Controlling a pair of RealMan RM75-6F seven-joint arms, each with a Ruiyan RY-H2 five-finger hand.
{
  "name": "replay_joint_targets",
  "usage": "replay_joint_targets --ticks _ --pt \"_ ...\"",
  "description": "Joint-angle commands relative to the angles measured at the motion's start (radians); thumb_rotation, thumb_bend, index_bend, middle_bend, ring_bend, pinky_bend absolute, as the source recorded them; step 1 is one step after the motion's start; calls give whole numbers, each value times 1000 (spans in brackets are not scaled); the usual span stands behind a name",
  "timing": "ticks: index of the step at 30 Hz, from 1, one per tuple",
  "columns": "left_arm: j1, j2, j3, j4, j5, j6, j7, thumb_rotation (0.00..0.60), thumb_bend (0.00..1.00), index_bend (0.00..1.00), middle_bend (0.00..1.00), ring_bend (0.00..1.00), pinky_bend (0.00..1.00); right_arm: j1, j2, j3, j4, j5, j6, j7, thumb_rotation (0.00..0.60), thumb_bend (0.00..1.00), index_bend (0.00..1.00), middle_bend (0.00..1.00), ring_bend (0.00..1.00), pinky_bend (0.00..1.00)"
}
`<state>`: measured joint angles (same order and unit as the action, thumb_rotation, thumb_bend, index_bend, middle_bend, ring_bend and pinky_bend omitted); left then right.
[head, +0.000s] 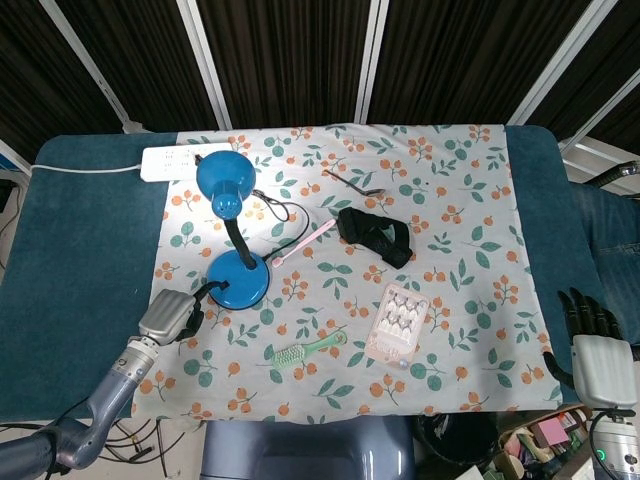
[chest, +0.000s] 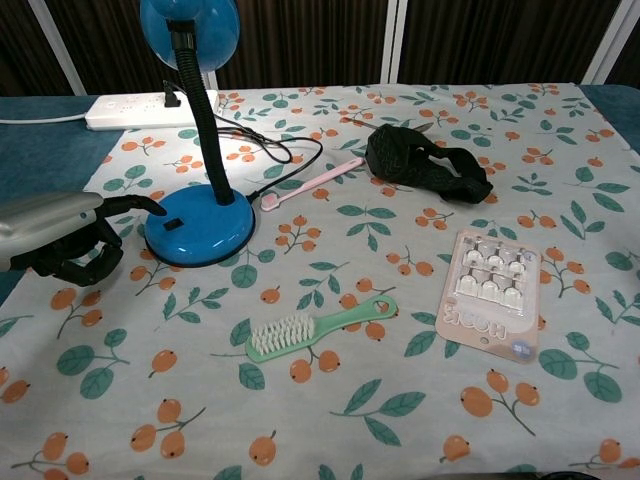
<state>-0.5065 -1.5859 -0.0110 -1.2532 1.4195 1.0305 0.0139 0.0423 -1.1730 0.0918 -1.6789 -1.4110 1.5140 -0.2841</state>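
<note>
the blue desk lamp (chest: 200, 222) stands on the floral cloth (chest: 400, 400), its round base toward the cloth's left side and its gooseneck rising to the shade above. the left hand (chest: 70, 240) sits low just left of that base, most fingers curled in under the palm and holding nothing, while one dark fingertip (chest: 155, 208) stretches out past the base's left rim, over the base and close to its switch. the black switch (chest: 173, 225) lies on top of the base, just right of that fingertip. judging from this, the step in hand is a press on that switch, and it would go best with the extended finger lifted slightly and brought down straight on the switch, the curled fingers kept clear so they do not shove the light base sideways. the cord (chest: 270, 150) trails behind the lamp toward the white power strip (chest: 140, 108), so any slide could tug it. the right hand (head: 597, 350) rests far to the right of the lamp, off the cloth's edge, fingers spread and empty. a green brush (chest: 315, 333) lies in front of the lamp, well apart from it.
</note>
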Motion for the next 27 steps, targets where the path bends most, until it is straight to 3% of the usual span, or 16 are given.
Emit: replay_joint_targets --ticks 1,27 --pt "-1 -4 1 7 -5 -9 5 600 608 149 768 886 972 0 1 0 -1 2 -2 1 600 177 0 39 64 127" --pt "-20 -13 -5 14 -7 -34 39 600 608 149 769 886 972 0 2 0 -3 2 -2 1 600 178 0 39 64 127"
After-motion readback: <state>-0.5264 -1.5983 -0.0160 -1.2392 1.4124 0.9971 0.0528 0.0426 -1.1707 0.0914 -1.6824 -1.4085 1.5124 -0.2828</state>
